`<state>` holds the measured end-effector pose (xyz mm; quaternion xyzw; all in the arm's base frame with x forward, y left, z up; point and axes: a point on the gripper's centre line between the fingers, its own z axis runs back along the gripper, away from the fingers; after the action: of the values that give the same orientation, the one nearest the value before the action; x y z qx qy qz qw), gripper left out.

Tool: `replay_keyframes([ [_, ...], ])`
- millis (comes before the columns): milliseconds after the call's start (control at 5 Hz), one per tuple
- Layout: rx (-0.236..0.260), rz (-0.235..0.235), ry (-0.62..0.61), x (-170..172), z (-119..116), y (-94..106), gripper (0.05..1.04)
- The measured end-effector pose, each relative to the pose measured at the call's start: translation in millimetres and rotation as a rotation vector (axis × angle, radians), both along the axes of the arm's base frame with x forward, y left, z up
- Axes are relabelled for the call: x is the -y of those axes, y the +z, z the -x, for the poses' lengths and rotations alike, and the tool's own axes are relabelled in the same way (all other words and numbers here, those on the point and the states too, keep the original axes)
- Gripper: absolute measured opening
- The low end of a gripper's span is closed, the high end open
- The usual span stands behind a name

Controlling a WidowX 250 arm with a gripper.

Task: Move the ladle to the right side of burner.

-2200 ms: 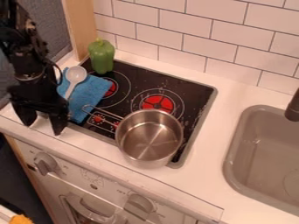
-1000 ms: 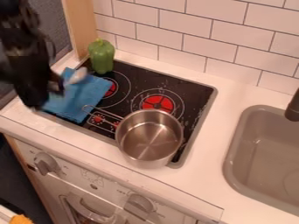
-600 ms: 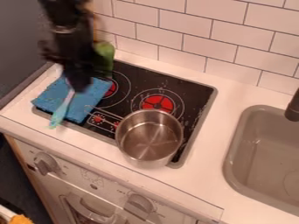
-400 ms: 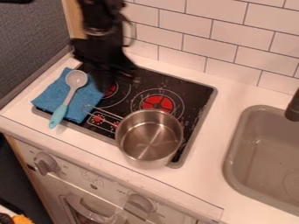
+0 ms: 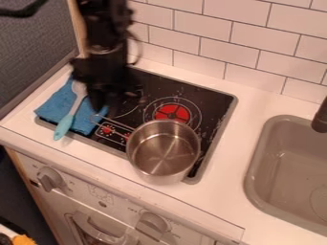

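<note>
The ladle (image 5: 64, 126), with a turquoise handle and a pale grey bowl, lies across the blue cloth (image 5: 49, 109) at the left of the cooktop. Its handle end points to the counter's front edge, and its bowl is partly hidden by the arm. My gripper (image 5: 112, 99) hangs just right of the bowl, over the left burner, blurred and apart from the ladle's handle. The red-centred burner (image 5: 171, 112) is near the middle of the black cooktop (image 5: 201, 98), to the right of my gripper.
A steel pot (image 5: 163, 149) stands at the cooktop's front right, its wire handle reaching left towards the cloth. The tiled wall (image 5: 223, 45) runs behind. Further right are a grey sink (image 5: 287, 177) and a dark faucet (image 5: 321, 117).
From the left front, my gripper has swung back and right past the ladle, then slightly back left. The ladle and cloth, earlier partly covered by the arm, came into fuller view and are now partly covered again; the pot has not moved.
</note>
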<state>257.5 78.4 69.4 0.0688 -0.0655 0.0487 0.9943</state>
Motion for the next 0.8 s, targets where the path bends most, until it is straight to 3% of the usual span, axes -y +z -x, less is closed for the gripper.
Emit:
replay_keyframes([
  [200,0.011,0.019,0.086,-30,23,2.2,0.787],
  [400,0.015,0.047,0.145,-56,38,-1.2,1.003],
  [600,-0.018,0.105,0.160,-65,42,-22.7,1.006],
  [800,-0.054,0.129,0.166,-65,40,-39.5,1.001],
])
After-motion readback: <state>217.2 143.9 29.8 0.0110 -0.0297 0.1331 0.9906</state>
